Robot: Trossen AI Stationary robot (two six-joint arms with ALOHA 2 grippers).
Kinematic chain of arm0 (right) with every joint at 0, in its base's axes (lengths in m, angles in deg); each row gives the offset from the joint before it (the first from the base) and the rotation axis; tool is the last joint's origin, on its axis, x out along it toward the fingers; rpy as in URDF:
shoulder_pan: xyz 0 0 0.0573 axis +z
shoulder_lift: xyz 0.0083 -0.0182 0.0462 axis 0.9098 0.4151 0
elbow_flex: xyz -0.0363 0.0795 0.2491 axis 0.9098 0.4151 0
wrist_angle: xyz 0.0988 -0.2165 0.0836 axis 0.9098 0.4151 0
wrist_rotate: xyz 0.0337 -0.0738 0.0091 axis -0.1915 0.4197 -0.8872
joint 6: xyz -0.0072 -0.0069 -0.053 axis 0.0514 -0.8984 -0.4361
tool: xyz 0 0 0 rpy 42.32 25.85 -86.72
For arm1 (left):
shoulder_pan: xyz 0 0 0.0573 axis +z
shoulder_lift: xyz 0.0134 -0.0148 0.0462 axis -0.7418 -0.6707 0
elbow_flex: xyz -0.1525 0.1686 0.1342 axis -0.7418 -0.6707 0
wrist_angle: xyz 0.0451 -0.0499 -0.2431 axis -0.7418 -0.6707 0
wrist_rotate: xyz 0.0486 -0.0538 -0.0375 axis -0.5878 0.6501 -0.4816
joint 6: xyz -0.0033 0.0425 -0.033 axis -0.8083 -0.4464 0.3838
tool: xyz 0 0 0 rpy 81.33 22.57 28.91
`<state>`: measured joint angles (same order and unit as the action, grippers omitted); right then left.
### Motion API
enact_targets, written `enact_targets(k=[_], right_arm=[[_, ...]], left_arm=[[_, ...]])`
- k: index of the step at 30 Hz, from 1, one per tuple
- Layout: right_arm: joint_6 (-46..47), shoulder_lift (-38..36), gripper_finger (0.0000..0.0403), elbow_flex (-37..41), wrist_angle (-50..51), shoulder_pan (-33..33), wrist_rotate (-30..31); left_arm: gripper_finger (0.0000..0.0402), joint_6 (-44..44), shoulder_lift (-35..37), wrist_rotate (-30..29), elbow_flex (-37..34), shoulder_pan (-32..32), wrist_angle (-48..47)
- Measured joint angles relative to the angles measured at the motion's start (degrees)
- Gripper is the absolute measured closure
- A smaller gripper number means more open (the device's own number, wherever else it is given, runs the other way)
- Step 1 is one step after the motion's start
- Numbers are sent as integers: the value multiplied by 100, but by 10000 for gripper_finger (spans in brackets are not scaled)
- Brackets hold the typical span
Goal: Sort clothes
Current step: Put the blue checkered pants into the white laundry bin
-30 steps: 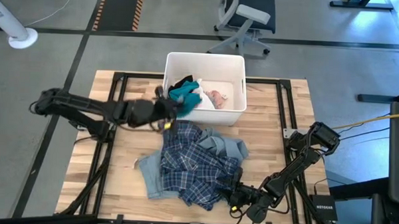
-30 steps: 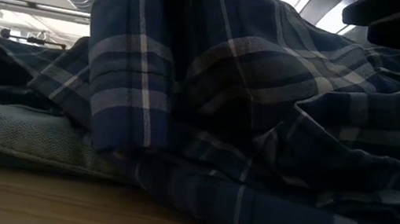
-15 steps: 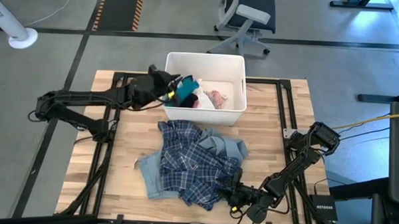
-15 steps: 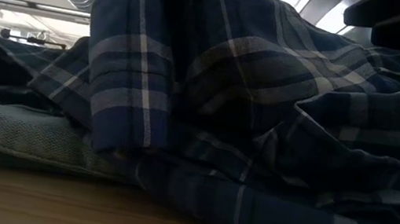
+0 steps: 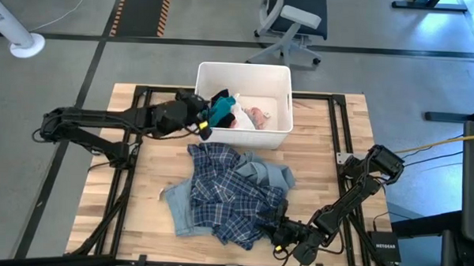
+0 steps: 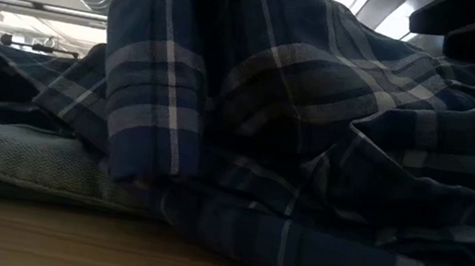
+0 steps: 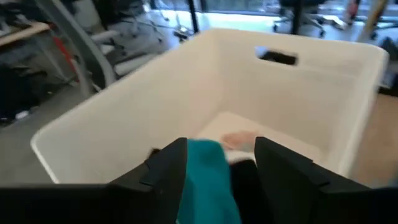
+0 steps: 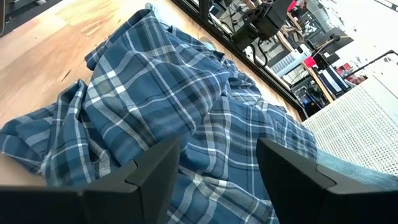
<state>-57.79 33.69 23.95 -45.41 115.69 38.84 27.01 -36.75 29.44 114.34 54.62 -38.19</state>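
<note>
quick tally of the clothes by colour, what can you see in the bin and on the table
teal piece, in the white bin: 1
black piece, in bin: 1
white piece, in bin: 1
pink piece, in bin: 1
blue plaid pile, on table (shirts not separable): 1
light blue denim, on table: 1
total: 6

- The counter (image 5: pixel 139 224) is a light wooden top with a black frame laid across it.
- A white plastic bin (image 5: pixel 241 137) stands at the middle of the far edge, its rim reaching past that edge.
- A heap of blue plaid shirts (image 5: pixel 231 197) lies at the counter's middle and runs toward the near edge; in the low view the plaid (image 6: pixel 311 144) fills most of the sight.
- Light blue denim (image 5: pixel 179 211) lies under the plaid, showing toward the left edge, and another fold (image 5: pixel 277 175) shows toward the right edge.
- In the low view the denim (image 6: pixel 17 157) rests flat on the wood.
</note>
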Motion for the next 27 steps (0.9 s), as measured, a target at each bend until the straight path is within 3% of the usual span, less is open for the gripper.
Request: enact_targets(k=[8,15,20,24,27], right_arm=[[-267,0,171,-2,-4,0,-43],[-1560,-202,171,-504,217,0,-332],[-1818,-329,171,-1283,1805,0,-539],[-1289,-328,171,-1939,3329,-55,-1171],[-928,-321,171,-2101,3668,-219,-1839]], left_arm=[[215,32,318,-11,0,-1486,-339],[215,291,268,-11,-163,-2852,-972],[215,767,264,-13,-664,-3503,-880],[215,1042,262,-126,-1106,-3831,-504],[215,649,262,-298,-1390,-3934,103]])
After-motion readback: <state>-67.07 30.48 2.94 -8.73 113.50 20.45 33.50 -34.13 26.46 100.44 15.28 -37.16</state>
